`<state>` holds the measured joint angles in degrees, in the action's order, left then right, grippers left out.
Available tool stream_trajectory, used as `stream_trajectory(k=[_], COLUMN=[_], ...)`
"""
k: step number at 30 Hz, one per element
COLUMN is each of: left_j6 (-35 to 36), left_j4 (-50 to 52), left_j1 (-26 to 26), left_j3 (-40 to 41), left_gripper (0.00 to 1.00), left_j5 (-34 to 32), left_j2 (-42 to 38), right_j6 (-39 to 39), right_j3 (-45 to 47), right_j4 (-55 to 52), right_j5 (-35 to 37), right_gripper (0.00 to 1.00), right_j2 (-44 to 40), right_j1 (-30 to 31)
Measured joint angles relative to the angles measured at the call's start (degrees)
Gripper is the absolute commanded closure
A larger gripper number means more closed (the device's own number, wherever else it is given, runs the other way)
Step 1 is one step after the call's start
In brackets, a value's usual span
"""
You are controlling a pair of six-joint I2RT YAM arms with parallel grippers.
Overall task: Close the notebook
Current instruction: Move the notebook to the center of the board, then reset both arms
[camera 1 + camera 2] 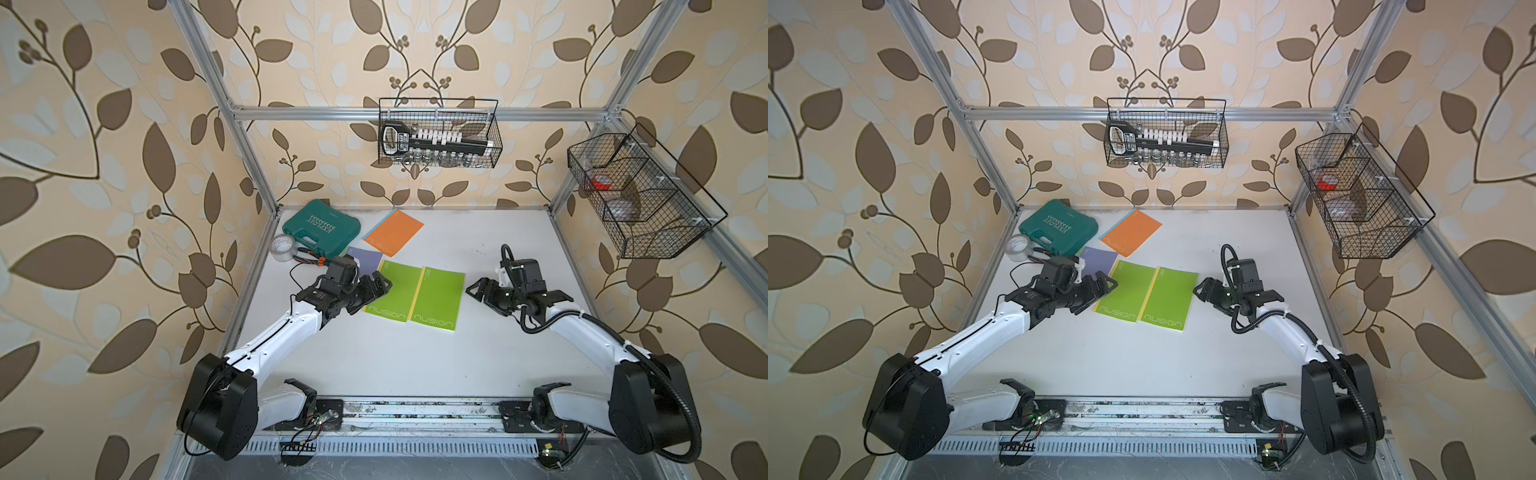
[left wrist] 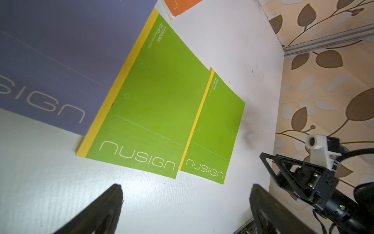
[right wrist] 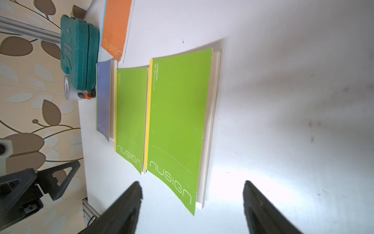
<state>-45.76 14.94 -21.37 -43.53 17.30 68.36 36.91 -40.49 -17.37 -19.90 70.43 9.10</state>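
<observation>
Evidently the notebook (image 1: 438,297) lies shut, so our left end effector (image 1: 380,286) and right end effector (image 1: 478,293) (three o'clock) gape empty.

Both top views look steeply down from high over the front edge of the table (image 1: 395,365) toward the back wall (image 1: 332,174), taking in the whole tabletop. The left wrist camera rides low behind the left gripper (image 2: 187,188), its wide-spread jaws framing the left green notebook (image 2: 145,101) just ahead and the right green notebook (image 2: 214,129) beyond it. The right wrist camera, equally low behind the right gripper (image 3: 192,183), faces the opposite way, the right green notebook nearest its parted jaws. All four views share both green covers, the purple notebook (image 3: 103,97) and the orange notebook (image 3: 115,26); each wrist view catches the opposing gripper beside its jaws.
</observation>
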Motion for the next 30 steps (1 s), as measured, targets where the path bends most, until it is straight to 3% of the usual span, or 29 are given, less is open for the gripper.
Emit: stream_trajectory(k=[9,15,19,23,30], left_j6=[6.7,14.6,21.3,30.0,34.6], left_j4=[14.2,21.1,18.4,9.2,-7.1], left_j1=[10.3,13.0,14.7,16.6,24.2], left_j3=[-8.4,-16.7,-16.7,-11.5,0.9], left_gripper=[0.01,0.01,0.01,0.01,0.01], left_j5=[-3.5,-15.3,-27.2,-36.9,-38.4], left_j2=[-4.4,-4.0,-2.2,0.7,4.1], right_j6=[-4.1,-7.2,-12.0,-16.5,-20.9], right_j3=[-7.0,-9.7,-5.8,0.0,6.7], right_j4=[-5.5,-4.5,4.8,14.0,28.2], right_j5=[12.2,25.9,36.9,43.8,52.6], right_gripper=[0.00,0.00,0.01,0.01,0.00], right_j2=[-7.2,-6.1,-5.9,-5.1,3.0], right_j1=[-1.0,-1.0,-1.2,-2.2,-3.7])
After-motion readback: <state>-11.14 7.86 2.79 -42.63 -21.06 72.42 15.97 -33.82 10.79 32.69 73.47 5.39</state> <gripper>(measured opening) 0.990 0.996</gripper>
